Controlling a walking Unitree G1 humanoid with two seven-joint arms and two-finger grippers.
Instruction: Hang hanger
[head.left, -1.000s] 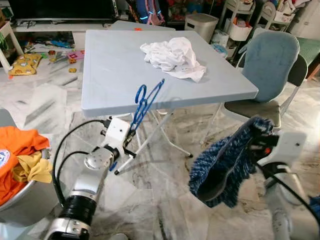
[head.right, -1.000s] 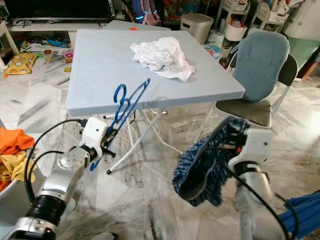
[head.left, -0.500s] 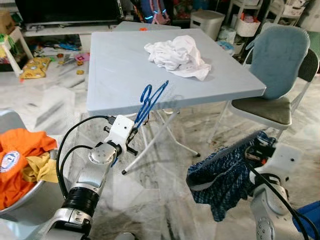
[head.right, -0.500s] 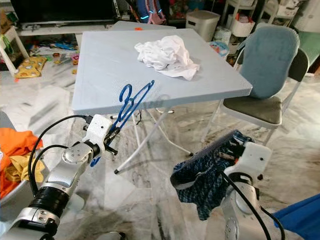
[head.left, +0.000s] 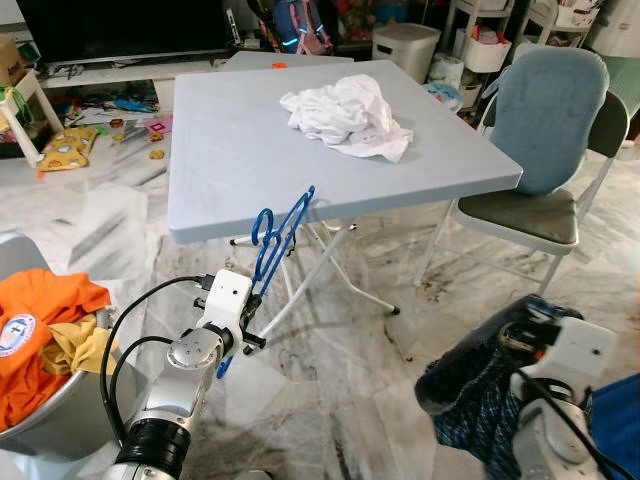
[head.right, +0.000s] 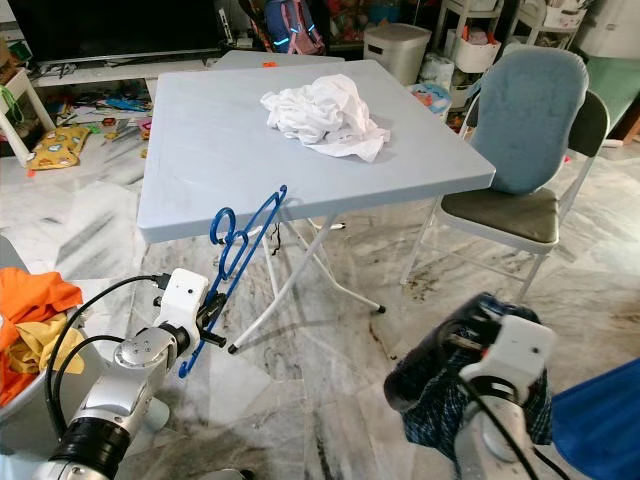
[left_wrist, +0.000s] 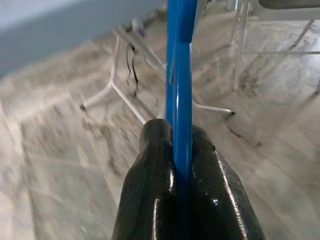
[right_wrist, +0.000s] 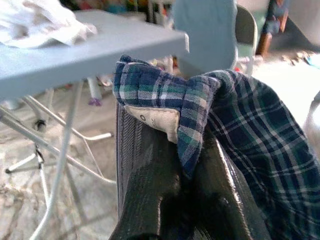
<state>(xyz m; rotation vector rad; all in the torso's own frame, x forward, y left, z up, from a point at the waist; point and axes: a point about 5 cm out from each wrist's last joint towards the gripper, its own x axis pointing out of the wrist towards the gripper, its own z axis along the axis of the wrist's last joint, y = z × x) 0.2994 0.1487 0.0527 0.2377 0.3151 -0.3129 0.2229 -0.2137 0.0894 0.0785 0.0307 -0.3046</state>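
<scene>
Hanger in hand, plaid garment in the other, nothing hung yet.

Blue hanger is clamped upright in the left gripper, near the grey table edge; the right gripper pinches the plaid garment low beside the chair. No rail is visible, and the garment probably hides the right fingertips.

Silver arms, black cables

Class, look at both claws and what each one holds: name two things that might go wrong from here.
1. The left claw pinches only the blue hanger's thin bar, so it may twist or slip.
2. The plaid garment hangs bunched from the right claw, so it may slide free or snag.
</scene>
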